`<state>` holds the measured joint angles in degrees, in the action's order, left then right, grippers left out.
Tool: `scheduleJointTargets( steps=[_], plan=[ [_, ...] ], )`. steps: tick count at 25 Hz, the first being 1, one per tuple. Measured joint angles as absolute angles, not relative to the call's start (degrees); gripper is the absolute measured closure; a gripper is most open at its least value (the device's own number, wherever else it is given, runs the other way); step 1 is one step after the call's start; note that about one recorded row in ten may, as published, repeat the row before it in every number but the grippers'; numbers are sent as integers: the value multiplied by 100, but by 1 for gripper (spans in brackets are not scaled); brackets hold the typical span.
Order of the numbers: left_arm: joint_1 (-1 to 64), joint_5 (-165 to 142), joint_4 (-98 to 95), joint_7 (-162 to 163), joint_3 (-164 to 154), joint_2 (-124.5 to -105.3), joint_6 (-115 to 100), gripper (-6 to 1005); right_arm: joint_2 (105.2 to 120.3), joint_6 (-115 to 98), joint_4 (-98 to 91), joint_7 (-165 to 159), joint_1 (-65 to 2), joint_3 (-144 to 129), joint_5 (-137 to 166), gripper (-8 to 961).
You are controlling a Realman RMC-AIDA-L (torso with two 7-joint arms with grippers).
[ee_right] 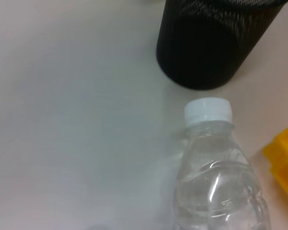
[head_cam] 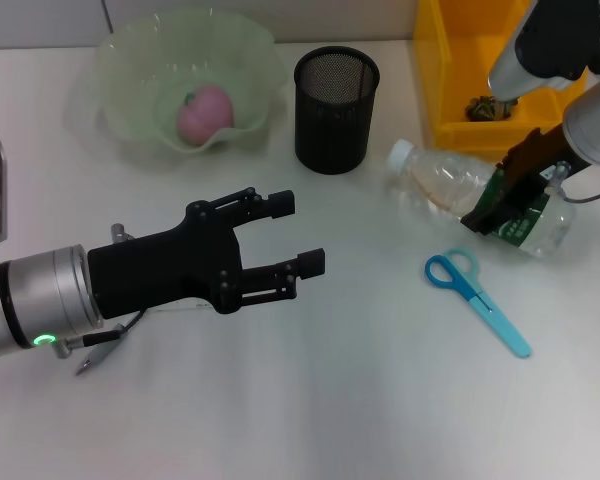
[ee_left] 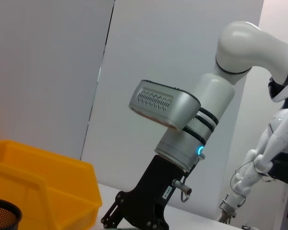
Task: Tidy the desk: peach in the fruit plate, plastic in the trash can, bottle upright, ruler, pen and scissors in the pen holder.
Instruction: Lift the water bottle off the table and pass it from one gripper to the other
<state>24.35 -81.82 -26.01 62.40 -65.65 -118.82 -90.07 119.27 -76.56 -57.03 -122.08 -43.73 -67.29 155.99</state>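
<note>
Both of my grippers are out over the white desk [head_cam: 310, 400]. Left gripper [head_cam: 298, 233] sits at the lower left of the head view with its two black fingers [head_cam: 306, 264] spread wide and nothing between them. Under that arm, at the lower left edge, a thin metal-tipped object (pen or ruler, I cannot tell which) [head_cam: 98, 353] pokes out, mostly hidden.

At the right of the head view my right gripper [head_cam: 500, 195] is down on the clear plastic bottle [head_cam: 450, 185], which lies on its side with its white cap [head_cam: 401, 154] pointing toward the upper left. The dark fingers sit at the green-labelled end of the bottle; I cannot tell whether they are closed on it or only touching it. In the right wrist view the bottle's cap [ee_right: 207, 109] sits just beside the black mesh pen holder [ee_right: 211, 43], not touching it.

The pen holder [head_cam: 336, 110] stands upright at top centre of the head view. To its left, in the upper left, the pale green fruit plate [head_cam: 130, 120] holds the pink peach [head_cam: 204, 112]. The blue scissors [head_cam: 477, 297] lie flat on the desk at lower right, below the bottle and apart from it. The yellow trash can [head_cam: 440, 90] fills the upper right corner, with a small dark crumpled piece [head_cam: 488, 108] inside it.
</note>
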Motion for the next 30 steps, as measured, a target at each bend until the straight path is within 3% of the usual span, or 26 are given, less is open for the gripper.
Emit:
scheduleJointTargets(
  steps=[7, 19, 30],
  plan=[
    [2434, -8178, -2601, 6240, -6565, -11882, -9014, 254, 11918, -7870, -6472, -12185, -3930, -6741, 15038, 204],
    [2461, -7999, -2601, 6258, -6565, -11882, -9032, 264, 11926, -8027, -8189, -11597, -2463, -6744, 13217, 205],
    [2518, -7514, -2605, 6384, -6565, -11874, -9044, 273, 11935, -7970, -7707, -9611, -1710, -6702, 10870, 203]
  ],
)
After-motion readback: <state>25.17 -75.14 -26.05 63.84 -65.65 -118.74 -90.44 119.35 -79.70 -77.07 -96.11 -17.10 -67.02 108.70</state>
